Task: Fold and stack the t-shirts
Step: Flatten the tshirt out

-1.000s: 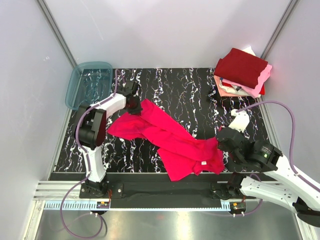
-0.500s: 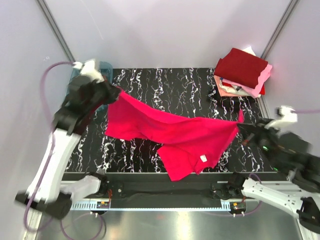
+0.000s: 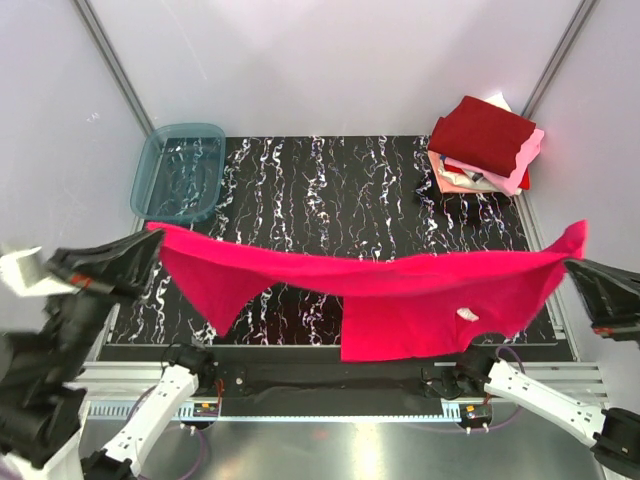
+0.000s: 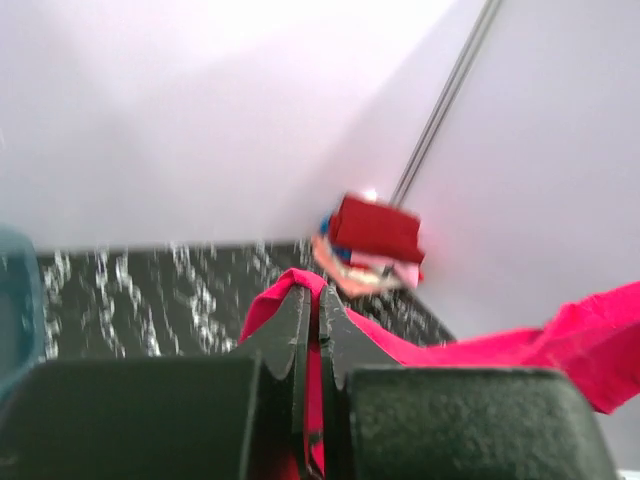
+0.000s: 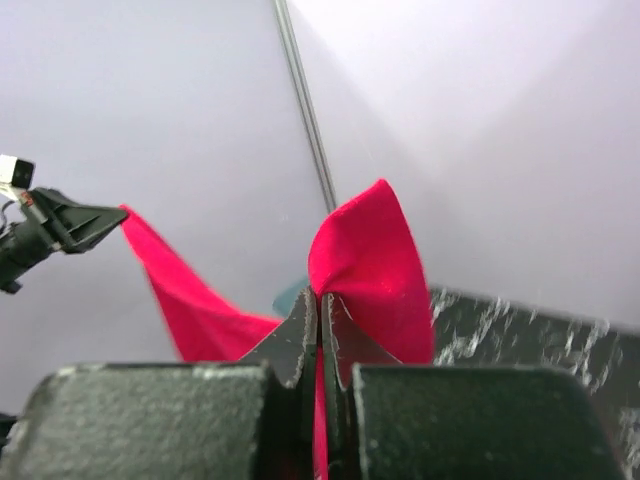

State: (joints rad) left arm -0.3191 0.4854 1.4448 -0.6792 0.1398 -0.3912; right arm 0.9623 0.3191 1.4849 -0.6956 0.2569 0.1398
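Now stretched in mid-air across the lower middle of the top view: bright pinkish-red t-shirt (image 3: 400,290), left gripper (image 3: 152,243) pinched shut on its far-left corner, right gripper (image 3: 575,268) clamped on the far-right one. Lower both ends evenly onto the table (image 3: 330,180), taut, short of the folded stack (image 3: 485,140) at upper right.

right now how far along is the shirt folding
Done: a stack of folded shirts sits at the far right corner. In hand: the bright pink-red shirt hangs stretched between the left gripper and right gripper, both shut on it. Left: lay it down, fold it, add it to the stack.
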